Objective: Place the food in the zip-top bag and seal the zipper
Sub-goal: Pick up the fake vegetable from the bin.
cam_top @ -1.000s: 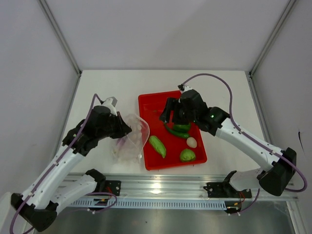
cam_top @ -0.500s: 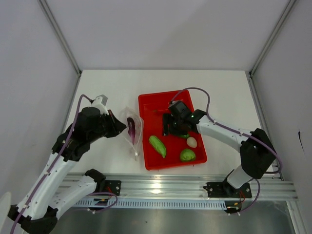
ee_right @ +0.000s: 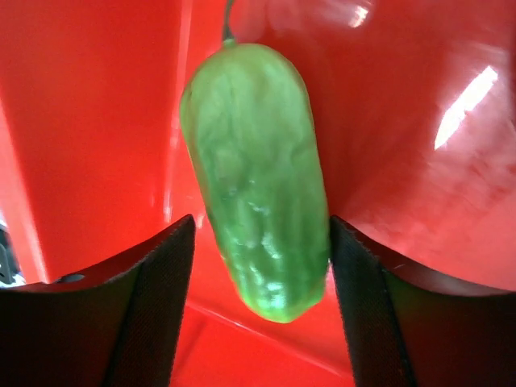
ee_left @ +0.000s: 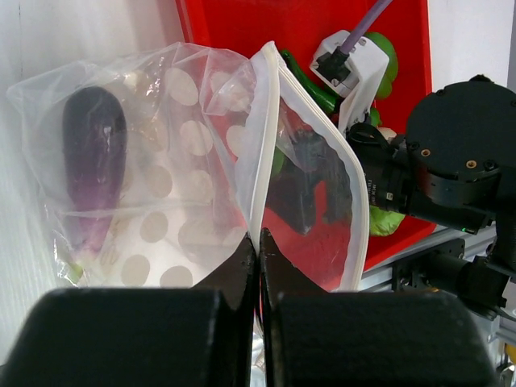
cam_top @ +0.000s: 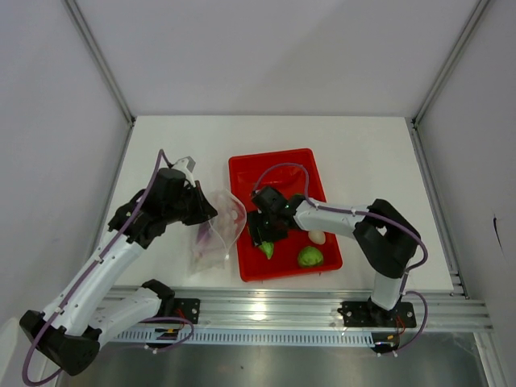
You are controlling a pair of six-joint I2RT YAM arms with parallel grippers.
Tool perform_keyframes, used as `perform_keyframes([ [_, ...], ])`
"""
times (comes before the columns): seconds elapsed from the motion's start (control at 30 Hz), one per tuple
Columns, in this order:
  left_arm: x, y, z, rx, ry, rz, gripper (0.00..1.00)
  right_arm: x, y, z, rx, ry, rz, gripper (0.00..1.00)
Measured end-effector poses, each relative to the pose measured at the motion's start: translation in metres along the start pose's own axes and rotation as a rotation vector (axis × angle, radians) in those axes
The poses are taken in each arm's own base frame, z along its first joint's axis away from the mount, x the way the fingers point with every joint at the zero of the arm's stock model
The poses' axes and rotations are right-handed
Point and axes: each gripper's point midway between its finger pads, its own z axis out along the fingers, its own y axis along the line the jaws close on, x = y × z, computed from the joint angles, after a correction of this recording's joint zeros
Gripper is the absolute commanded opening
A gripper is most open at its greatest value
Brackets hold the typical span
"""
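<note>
The left end effector [ee_left: 256,256] is clamped together on the mouth edge of the zip-top bag [ee_left: 161,210], which contains the purple eggplant [ee_left: 93,161]. The right end effector [ee_right: 260,250] is spread apart, straddling the light green gourd [ee_right: 254,161] in the red tray [ee_right: 89,121].

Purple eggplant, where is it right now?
In the left wrist view, the purple eggplant lies inside the clear zip-top bag, at its left end; the left gripper pinches the bag's mouth, just left of the red tray.
</note>
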Motion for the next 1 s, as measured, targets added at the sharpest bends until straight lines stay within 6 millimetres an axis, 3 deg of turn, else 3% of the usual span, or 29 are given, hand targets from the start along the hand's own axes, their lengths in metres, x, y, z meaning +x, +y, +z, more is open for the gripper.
perform_keyframes([
  [0.2, 0.0, 0.0, 0.0, -0.001, -0.001, 0.0, 0.01, -0.005, 0.0, 0.002, 0.025, -0.027, -0.01, 0.39],
  [0.3, -0.001, 0.0, 0.001, -0.001, -0.002, 0.0, 0.01, -0.01, -0.002, -0.007, 0.04, -0.05, -0.008, 0.35],
  [0.43, -0.002, 0.0, 0.001, 0.003, -0.006, 0.0, 0.0, -0.024, -0.002, -0.041, 0.043, -0.121, 0.001, 0.37],
  [0.67, -0.002, -0.001, 0.005, 0.006, 0.0, 0.007, 0.01, -0.052, 0.015, -0.125, -0.019, -0.29, 0.015, 0.37],
  [0.87, 0.001, 0.0, 0.01, 0.005, 0.012, 0.006, 0.01, -0.071, 0.051, -0.192, -0.186, -0.403, 0.033, 0.38],
  [1.0, 0.001, -0.001, 0.011, 0.012, 0.014, 0.006, 0.01, -0.072, 0.08, -0.209, -0.342, -0.384, 0.052, 0.39],
])
